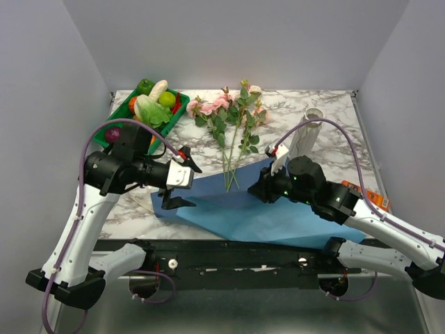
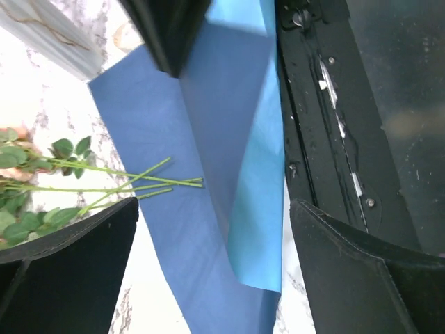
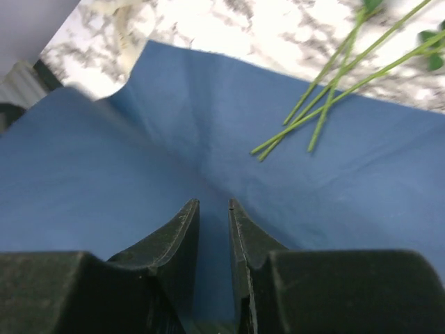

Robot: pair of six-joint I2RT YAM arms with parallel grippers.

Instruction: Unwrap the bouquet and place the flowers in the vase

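The bouquet is undone. The flowers [image 1: 229, 115], pink and cream roses on thin green stems [image 2: 139, 182] [image 3: 334, 97], lie on the marble with their stem ends on the flat blue paper [image 1: 236, 209] [image 2: 160, 125] [image 3: 139, 153]. The pale vase [image 1: 308, 132] stands upright at the back right. My left gripper [image 1: 179, 181] [image 2: 214, 205] hovers wide open over the paper's left part and holds nothing. My right gripper [image 1: 259, 186] [image 3: 213, 203] holds the paper's near part up above the table. Its jaws stand a narrow gap apart, and creases in the paper run toward them.
A green tray [image 1: 179, 115] of vegetables and fruit sits at the back left. Beige raffia [image 3: 115, 17] lies on the table beyond the paper's corner. An orange packet [image 1: 365, 195] lies at the right edge. The paper's near edge is close to the black front rail [image 2: 327, 139].
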